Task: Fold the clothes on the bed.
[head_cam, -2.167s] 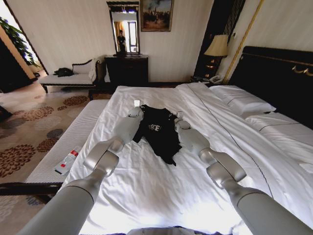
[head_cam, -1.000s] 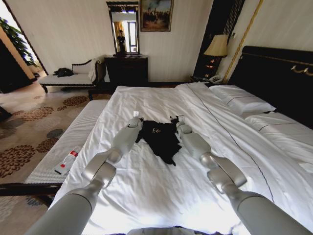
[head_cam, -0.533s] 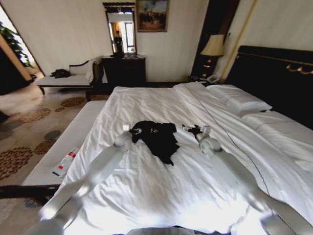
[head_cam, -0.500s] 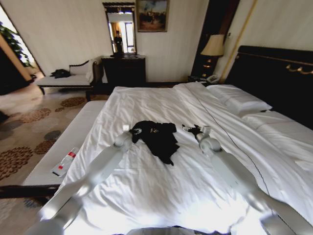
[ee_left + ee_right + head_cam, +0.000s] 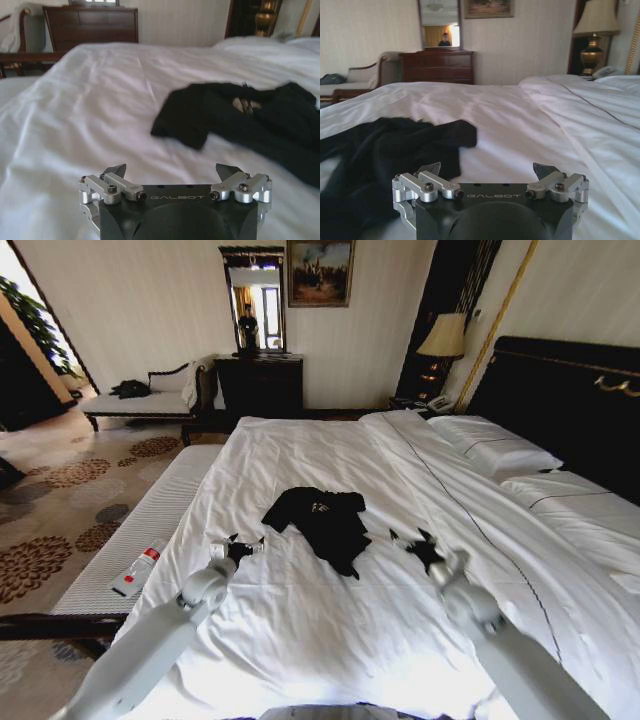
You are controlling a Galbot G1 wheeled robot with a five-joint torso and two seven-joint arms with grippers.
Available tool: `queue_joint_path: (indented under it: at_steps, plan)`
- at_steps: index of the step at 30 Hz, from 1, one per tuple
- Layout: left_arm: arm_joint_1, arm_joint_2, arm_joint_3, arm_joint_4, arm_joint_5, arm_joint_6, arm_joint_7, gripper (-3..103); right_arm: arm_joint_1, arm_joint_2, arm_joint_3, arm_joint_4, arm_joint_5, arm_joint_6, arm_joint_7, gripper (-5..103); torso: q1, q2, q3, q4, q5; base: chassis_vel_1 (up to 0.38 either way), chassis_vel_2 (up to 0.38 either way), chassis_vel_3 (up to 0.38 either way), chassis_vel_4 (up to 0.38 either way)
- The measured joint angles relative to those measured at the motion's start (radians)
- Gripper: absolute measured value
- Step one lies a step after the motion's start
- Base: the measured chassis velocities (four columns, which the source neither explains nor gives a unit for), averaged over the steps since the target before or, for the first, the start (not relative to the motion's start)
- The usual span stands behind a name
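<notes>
Cloth of the black T-shirt point(image 5: 322, 521) lies bunched and crooked near the middle of the bed point(image 5: 330, 455), well away from the pillow end and a little toward the bed's left edge. One sleeve sticks out to the left and a tail of fabric trails toward me. No neat fold shows; the garment looks rumpled rather than squared, so I judge the folding barely begun or only partly done, with flattening and every clean fold left. The left gripper point(image 5: 236, 544) hovers over bare sheet just left of the shirt, jaws apart and holding nothing. The right gripper point(image 5: 420, 544) hangs over the sheet just right of the shirt's trailing end, jaws likewise spread and empty.
</notes>
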Motion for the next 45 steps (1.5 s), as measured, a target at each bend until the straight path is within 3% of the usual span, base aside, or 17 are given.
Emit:
queue_joint_path:
  at_steps: [4, 11, 27, 30, 33, 35, 37, 39, 41, 45]
  plan:
    - [0.115, 0.006, -0.043, -0.046, 0.039, -0.015, 0.012, 100, -0.103, 0.060, -0.035, 0.043, -0.111, 0.035, -0.023, 100, 0.000, 0.000, 0.000, 0.0004, 0.0005, 0.000, 0.000, 0.000, 0.000]
    - [0.195, 0.004, -0.073, -0.080, 0.063, -0.018, 0.011, 100, -0.114, 0.111, -0.145, 0.027, -0.187, 0.053, -0.033, 100, 0.000, 0.000, 0.000, 0.0004, 0.0006, 0.000, 0.000, 0.000, 0.000]
    - [0.189, 0.021, -0.045, -0.069, 0.048, -0.005, -0.019, 100, 0.040, 0.100, -0.320, -0.040, -0.137, 0.025, -0.030, 101, 0.000, -0.001, 0.000, 0.0004, 0.0007, 0.000, 0.000, 0.000, 0.000]
    - [0.176, 0.027, -0.041, -0.064, 0.038, -0.002, -0.023, 100, 0.066, 0.098, -0.346, -0.056, -0.126, 0.014, -0.023, 93, 0.000, 0.000, 0.000, 0.0002, 0.0006, 0.000, 0.000, 0.000, 0.000]
    - [0.165, 0.033, -0.038, -0.061, 0.026, 0.002, -0.028, 100, 0.130, 0.105, -0.378, -0.109, -0.099, 0.001, 0.011, 76, 0.000, 0.000, 0.000, 0.0003, 0.0007, 0.000, 0.000, 0.000, 0.000]
    - [0.164, 0.035, -0.038, -0.061, 0.024, 0.002, -0.029, 100, 0.143, 0.105, -0.380, -0.115, -0.080, -0.005, 0.022, 76, 0.000, -0.001, 0.001, 0.0005, 0.0007, 0.000, 0.000, 0.000, 0.000]
    - [0.166, 0.039, -0.040, -0.060, 0.023, 0.002, -0.030, 100, 0.164, 0.099, -0.376, -0.120, -0.049, -0.014, 0.035, 59, 0.001, -0.001, 0.001, 0.0004, 0.0007, 0.000, 0.000, 0.000, 0.000]
    - [0.167, 0.039, -0.040, -0.059, 0.023, 0.003, -0.031, 100, 0.167, 0.096, -0.373, -0.119, -0.037, -0.015, 0.036, 59, 0.001, -0.001, 0.001, 0.0004, 0.0007, 0.000, 0.000, 0.000, 0.000]
    - [0.165, 0.037, -0.040, -0.054, 0.023, 0.003, -0.032, 100, 0.170, 0.089, -0.365, -0.111, 0.017, -0.029, 0.042, 48, 0.000, -0.001, 0.000, 0.0004, 0.0006, 0.000, 0.000, 0.000, 0.000]
    - [0.157, 0.027, -0.035, -0.048, 0.022, 0.003, -0.036, 100, 0.170, 0.087, -0.364, -0.110, 0.025, -0.030, 0.042, 37, 0.000, 0.000, 0.000, 0.0004, 0.0006, 0.000, 0.000, 0.000, 0.000]
